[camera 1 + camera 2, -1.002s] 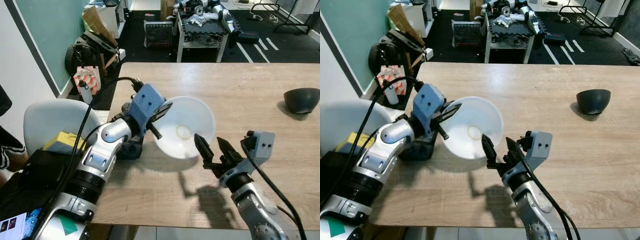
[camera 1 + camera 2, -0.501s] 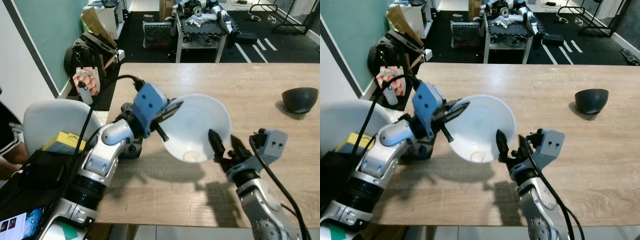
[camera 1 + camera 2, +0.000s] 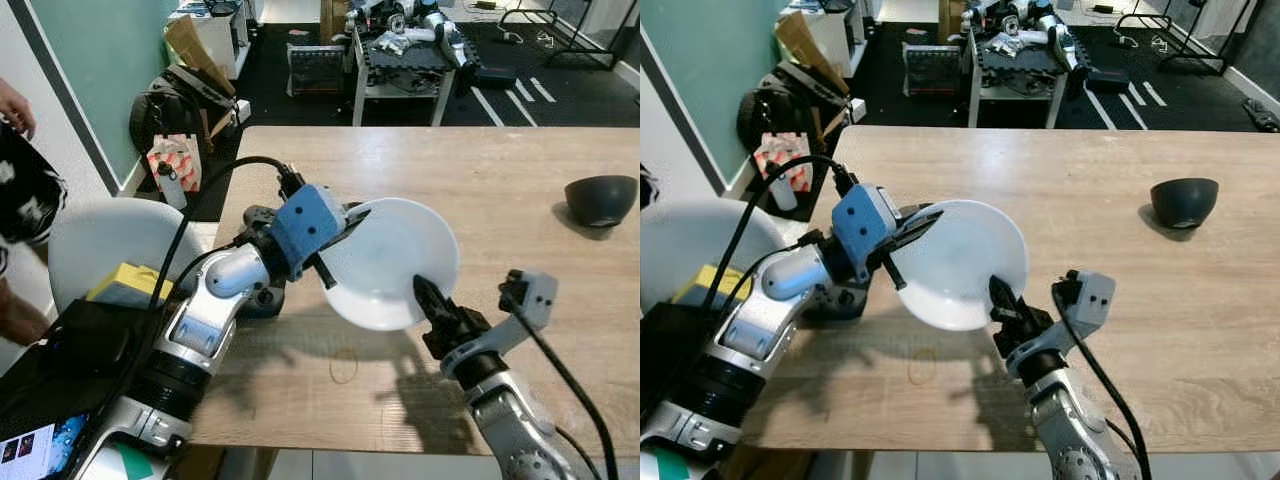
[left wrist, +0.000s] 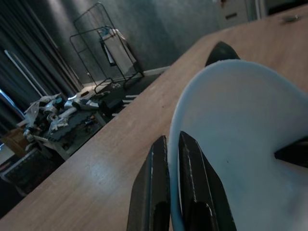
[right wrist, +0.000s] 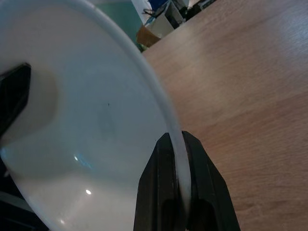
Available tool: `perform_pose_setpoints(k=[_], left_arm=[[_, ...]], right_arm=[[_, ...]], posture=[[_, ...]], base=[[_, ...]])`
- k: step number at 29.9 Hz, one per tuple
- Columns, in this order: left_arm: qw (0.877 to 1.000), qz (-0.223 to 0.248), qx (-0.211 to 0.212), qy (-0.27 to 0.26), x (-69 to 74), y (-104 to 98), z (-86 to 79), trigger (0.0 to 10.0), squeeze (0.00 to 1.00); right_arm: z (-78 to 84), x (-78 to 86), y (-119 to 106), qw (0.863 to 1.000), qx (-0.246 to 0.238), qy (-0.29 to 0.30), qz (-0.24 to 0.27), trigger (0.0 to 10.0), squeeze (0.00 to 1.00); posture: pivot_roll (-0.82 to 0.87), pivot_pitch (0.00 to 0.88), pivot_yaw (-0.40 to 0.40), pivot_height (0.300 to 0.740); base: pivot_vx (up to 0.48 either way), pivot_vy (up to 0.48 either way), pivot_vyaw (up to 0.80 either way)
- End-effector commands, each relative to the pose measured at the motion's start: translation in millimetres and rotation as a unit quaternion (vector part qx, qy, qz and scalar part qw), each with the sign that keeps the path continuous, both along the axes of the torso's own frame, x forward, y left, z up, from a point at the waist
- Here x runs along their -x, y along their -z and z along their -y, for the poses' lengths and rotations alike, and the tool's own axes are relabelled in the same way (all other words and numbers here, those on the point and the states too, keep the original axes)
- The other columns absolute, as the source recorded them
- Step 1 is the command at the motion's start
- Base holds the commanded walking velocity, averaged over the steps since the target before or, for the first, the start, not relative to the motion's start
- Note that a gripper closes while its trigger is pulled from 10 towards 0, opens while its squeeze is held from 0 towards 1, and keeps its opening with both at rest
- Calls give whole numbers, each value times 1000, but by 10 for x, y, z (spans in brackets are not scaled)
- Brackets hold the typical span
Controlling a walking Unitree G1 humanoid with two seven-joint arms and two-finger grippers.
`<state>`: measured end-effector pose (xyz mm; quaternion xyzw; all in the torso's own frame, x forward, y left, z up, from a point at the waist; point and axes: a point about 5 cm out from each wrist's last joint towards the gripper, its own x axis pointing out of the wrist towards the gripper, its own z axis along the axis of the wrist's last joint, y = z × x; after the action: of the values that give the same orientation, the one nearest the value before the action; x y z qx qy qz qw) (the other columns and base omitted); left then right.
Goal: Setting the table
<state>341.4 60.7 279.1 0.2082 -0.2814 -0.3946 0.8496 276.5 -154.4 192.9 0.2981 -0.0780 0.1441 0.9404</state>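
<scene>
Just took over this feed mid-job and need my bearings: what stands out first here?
A white plate is held up over the wooden table, pinched at its rim from both sides: the left tool grips one edge and the right tool the opposite edge. A dark bowl sits alone far off on the robot's right side of the table.

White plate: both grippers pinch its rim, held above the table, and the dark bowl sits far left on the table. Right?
Not quite. The dark bowl sits on the far right of the table, as the left eye view shows. The rest holds: the left gripper and right gripper each pinch the white plate by its rim, above the table.
</scene>
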Motion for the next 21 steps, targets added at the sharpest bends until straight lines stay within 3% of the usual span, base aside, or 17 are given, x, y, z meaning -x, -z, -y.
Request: perform_pose_setpoints(k=[1,6,9,10,12,13,18,19,20,21], left_arm=[[999,-20,22,-12,-39,22,-36,10000,0],[998,-40,42,-17,-74,27,-48,10000,0],[992,-86,86,-35,-130,51,-68,10000,0],[989,-102,100,-31,-136,62,-73,10000,443],[988,-111,108,-27,-137,68,-75,10000,443],[986,-117,112,-28,-140,79,-82,10000,1000],[987,-116,102,-42,-134,96,-98,10000,1000],[987,-114,104,-48,-131,77,-113,10000,773],[986,-114,108,-52,-128,56,-137,10000,0],[986,-115,109,-53,-123,41,-156,10000,0]], right_arm=[[-71,40,-44,1000,-11,-26,11,0,0],[-80,45,-56,999,-17,-30,15,0,0],[-73,45,-66,999,-22,-25,15,0,0],[-64,42,-71,999,-24,-19,15,0,0],[-58,41,-75,999,-25,-16,15,0,0],[-54,39,-81,999,-25,-14,16,10000,0],[-52,41,-112,999,-22,-16,21,10000,0],[-43,35,-112,1000,-20,-11,20,10000,0],[-24,24,-106,1000,-18,-2,18,10000,0],[-6,16,-100,1000,-16,7,16,10000,0]], posture=[[17,173,107,740],[16,175,105,740],[15,177,107,740],[15,177,107,740],[15,177,107,740],[15,177,107,740],[15,179,101,740],[14,179,102,740],[14,179,102,740],[14,179,102,740]], base=[[0,0,0],[0,0,0],[0,0,0],[0,0,0],[0,0,0],[0,0,0],[0,0,0],[0,0,0],[0,0,0],[0,0,0]])
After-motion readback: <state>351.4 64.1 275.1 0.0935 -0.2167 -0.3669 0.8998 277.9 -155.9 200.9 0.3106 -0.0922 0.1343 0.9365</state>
